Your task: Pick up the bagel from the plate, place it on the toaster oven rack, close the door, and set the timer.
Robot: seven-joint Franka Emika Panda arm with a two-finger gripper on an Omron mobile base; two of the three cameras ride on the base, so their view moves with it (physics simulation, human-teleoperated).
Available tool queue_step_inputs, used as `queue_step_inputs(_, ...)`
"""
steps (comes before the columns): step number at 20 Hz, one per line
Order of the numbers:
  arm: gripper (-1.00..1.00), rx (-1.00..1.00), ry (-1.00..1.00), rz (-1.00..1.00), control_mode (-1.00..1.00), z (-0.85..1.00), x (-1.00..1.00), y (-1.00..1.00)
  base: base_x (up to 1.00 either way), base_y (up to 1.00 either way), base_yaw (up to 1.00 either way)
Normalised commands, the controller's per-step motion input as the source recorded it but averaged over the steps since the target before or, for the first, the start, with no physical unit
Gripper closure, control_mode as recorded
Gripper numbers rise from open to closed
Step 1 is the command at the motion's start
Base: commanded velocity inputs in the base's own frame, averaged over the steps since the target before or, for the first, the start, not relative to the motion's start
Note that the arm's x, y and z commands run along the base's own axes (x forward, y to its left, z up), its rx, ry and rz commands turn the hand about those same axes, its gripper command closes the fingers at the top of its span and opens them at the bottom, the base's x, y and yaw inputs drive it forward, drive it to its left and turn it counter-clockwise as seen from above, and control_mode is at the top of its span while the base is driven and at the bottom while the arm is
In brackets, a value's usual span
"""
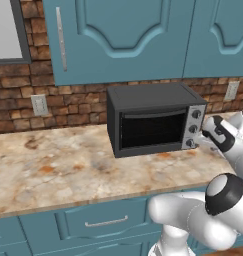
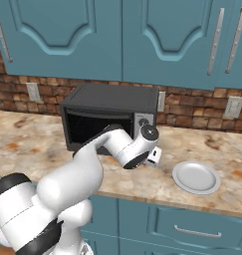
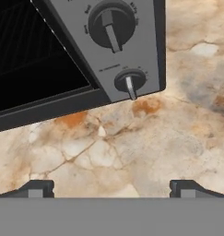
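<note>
just ahead of the claw [image 3: 111, 189], in the hand view, sits the lower corner of the toaster oven [image 1: 153, 120], its silver panel carrying two visible knobs: a larger knob [image 3: 111, 23] farther off and a smaller bottom knob [image 3: 130, 81] nearer the fingers. the claw is wide open and holds nothing; its two dark fingertips [image 3: 37, 188] stand far apart over bare marble counter [image 1: 58, 165], short of the panel. beside the knobs, toward the claw's left in that view, the door [image 1: 152, 129] appears shut against the cavity, so the toaster oven rack and the bagel cannot be made out behind the dark glass. behind the claw and off to its right in the right base view, the plate [image 2: 196, 177] lies bare on the counter. judged from this, loading and closing look done and the step in hand is setting the timer. the next move calls for advancing to one knob, centring the fingers on its ridge, closing narrowly, then rotating the wrist; which knob is the timer is too small to read
</note>
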Motion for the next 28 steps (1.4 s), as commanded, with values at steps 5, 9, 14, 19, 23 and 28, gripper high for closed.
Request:
queue_step_inputs(5, -1.0, 0.0, -0.06, 0.0, -1.0, 0.0, 0.26, 0.02, 0.0, 0.0, 0.0)
queue_step_inputs(9, -1.0, 0.0, -0.03, 0.0, -1.0, -0.01, 0.17, 0.0, 0.0, 0.0, 0.0)
queue_step_inputs(14, -1.0, 0.0, 0.0, 0.0, -1.0, -0.06, 0.17, 0.0, 0.0, 0.0, 0.0)
queue_step_inputs(19, -1.0, 0.0, 0.0, 0.01, -1.0, -0.12, 0.16, -0.03, 0.0, 0.0, 0.0)
queue_step_inputs(23, -1.0, 0.0, 0.0, 0.02, -1.0, -0.16, 0.09, -0.17, 0.0, 0.0, 0.0)
queue_step_inputs(28, -1.0, 0.0, 0.0, 0.04, -1.0, -0.14, 0.07, -0.21, 0.0, 0.0, 0.0)
